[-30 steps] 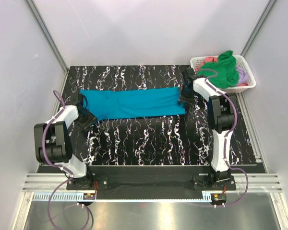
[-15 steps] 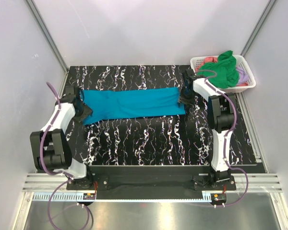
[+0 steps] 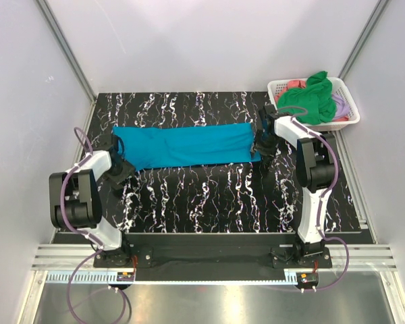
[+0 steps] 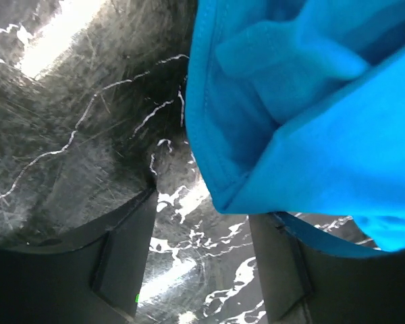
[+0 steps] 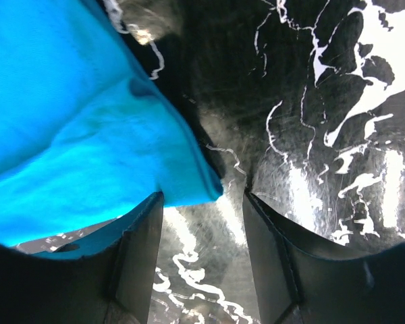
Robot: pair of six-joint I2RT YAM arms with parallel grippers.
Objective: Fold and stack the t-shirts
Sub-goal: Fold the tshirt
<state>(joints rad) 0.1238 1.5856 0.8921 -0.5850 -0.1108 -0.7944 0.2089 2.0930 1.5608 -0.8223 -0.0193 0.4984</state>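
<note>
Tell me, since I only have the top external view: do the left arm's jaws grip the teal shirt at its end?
Observer: No. In the left wrist view the left jaws stand apart with bare table between them. The teal shirt is not clamped.
Reviewer: And the right side?
Observer: The right jaws stand apart too. In the right wrist view the shirt's corner ends just ahead of the gap, with nothing between them.
Reviewer: Does the cloth lie flat at the left end?
Observer: No. The left wrist view shows it bunched there in overlapping layers.
</note>
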